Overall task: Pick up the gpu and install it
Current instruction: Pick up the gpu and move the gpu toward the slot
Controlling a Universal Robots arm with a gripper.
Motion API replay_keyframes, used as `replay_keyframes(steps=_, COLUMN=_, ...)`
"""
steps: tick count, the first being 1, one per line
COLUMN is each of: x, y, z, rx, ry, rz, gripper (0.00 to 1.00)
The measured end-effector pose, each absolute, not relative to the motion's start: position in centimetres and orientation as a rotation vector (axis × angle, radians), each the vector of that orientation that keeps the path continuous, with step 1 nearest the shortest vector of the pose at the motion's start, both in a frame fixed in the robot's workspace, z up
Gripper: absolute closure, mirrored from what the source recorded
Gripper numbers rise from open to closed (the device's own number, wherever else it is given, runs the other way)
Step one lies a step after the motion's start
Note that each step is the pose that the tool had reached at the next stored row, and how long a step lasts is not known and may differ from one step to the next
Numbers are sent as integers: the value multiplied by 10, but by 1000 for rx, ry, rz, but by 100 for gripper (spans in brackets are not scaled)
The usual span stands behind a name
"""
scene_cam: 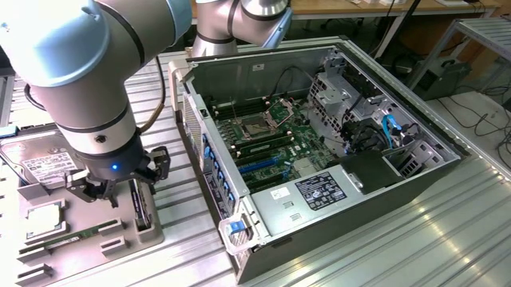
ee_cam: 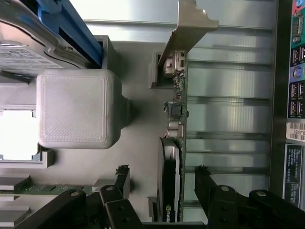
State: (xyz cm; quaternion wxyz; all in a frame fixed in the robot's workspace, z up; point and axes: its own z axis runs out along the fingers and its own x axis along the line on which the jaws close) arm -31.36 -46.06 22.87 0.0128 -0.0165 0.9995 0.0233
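Dark gpu (ee_cam: 170, 181) stands on edge in a grey holder (ee_cam: 138, 143), between the claw's (ee_cam: 162, 170) spread fingers; the claw is released, touching neither side.

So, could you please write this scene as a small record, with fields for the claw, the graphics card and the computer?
graphics card: standing on its edge in the grey holder, not lifted
claw: open, one finger on each side of the card, a gap on both sides
computer: lying on its side, open, on the exterior view's right
hard drive: at the exterior view's left edge
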Motion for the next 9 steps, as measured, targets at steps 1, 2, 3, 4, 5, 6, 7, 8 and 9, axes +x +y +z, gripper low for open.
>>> replay_keyframes(steps=1, x=-314, y=-461, z=226, rx=-51, ry=3115, rz=73, gripper=34)
replay_keyframes(steps=2, x=-314, y=-461, z=224, rx=-51, ry=3115, rz=73, gripper=34)
replay_keyframes(steps=3, x=-314, y=-461, z=223, rx=-51, ry=3115, rz=73, gripper=34)
replay_keyframes(steps=4, x=-314, y=-461, z=223, rx=-51, ry=3115, rz=72, gripper=34)
replay_keyframes(steps=5, x=-314, y=-461, z=223, rx=-51, ry=3115, rz=72, gripper=34)
replay_keyframes(steps=6, x=-314, y=-461, z=223, rx=-51, ry=3115, rz=72, gripper=34)
replay_keyframes(steps=7, x=-314, y=-461, z=223, rx=-51, ry=3115, rz=72, gripper=34)
replay_keyframes(steps=8, x=-314, y=-461, z=223, rx=-51, ry=3115, rz=72, gripper=34)
replay_keyframes(steps=9, x=-314, y=-461, z=223, rx=-51, ry=3115, rz=73, gripper=34)
